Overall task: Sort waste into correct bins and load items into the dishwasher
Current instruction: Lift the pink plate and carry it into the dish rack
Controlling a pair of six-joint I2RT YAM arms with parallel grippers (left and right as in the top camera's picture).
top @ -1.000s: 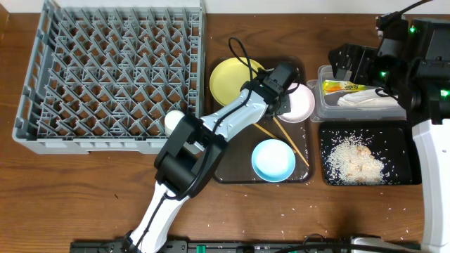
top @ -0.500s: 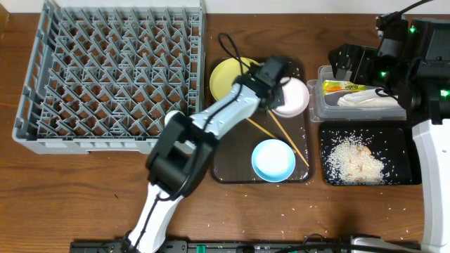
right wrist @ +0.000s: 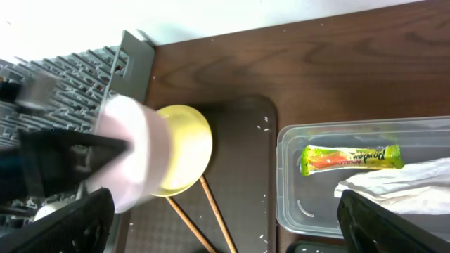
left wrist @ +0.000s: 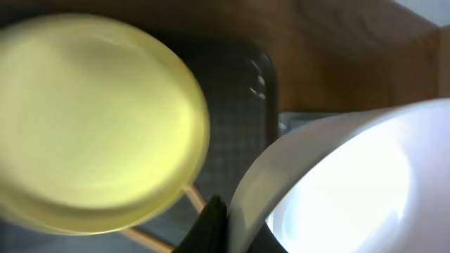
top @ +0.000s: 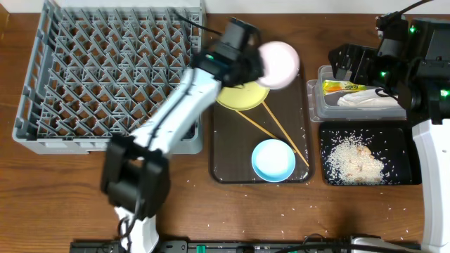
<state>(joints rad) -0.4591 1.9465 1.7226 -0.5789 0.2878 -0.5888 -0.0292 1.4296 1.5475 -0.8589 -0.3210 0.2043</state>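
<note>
My left gripper (top: 257,62) is shut on the rim of the white bowl (top: 280,63) and holds it in the air over the far end of the brown tray, just right of the grey dish rack (top: 105,77). In the left wrist view a dark finger (left wrist: 211,226) presses against the bowl's rim (left wrist: 316,169), with the yellow plate (left wrist: 91,119) below. The plate (top: 242,97) and light-blue bowl (top: 273,160) lie on the tray. The sachet (top: 341,86) and napkin (top: 365,100) lie in the clear bin (top: 322,105); rice (top: 355,160) fills the black bin (top: 330,176). My right gripper (right wrist: 228,225) hangs open above the clear bin.
Two wooden chopsticks (top: 285,133) lie across the brown tray (top: 228,151) between plate and blue bowl. Loose rice grains are scattered on the tray near its far right corner. The right arm (top: 415,63) stands at the far right.
The left arm has lifted the white bowl off the tray and swung it up and back, towards the rack's right corner. The right arm has not moved.
</note>
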